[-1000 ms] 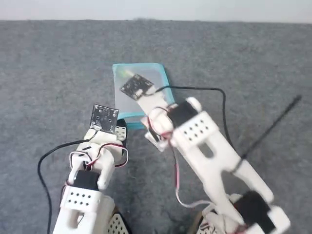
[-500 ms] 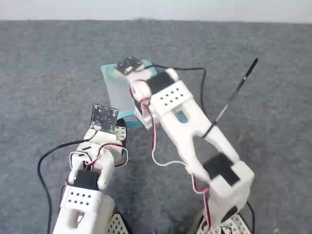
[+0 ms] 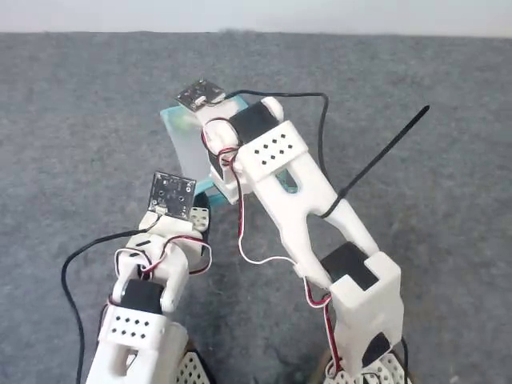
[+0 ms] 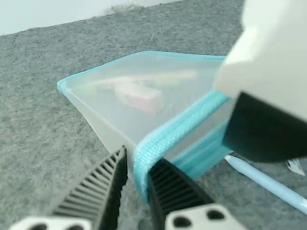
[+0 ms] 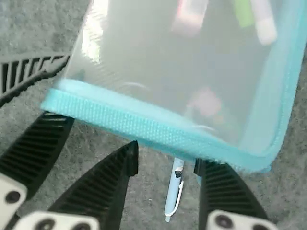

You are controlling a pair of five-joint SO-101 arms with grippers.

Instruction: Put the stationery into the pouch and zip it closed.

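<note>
Translucent pouch [image 4: 144,103] — sat mid-way across the table [image 3: 432,88], partly filled. Left gripper [image 4: 136,184] clamped its zipper band [image 4: 160,139]; right gripper [image 5: 166,159] stood parted at that band. Blue pen [image 5: 172,194] lay outside — loading judged unfinished; it likely needed pocketing before zipping.

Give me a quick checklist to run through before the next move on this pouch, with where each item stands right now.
1. Left end effector clamped on the pouch edge: ok.
2. All stationery inside: not ok, a blue pen lies outside.
3. Right end effector open at the zipper: ok.
4. Zipper open enough for the pen: cannot tell.
5. Zipper pull located: cannot tell.
</note>
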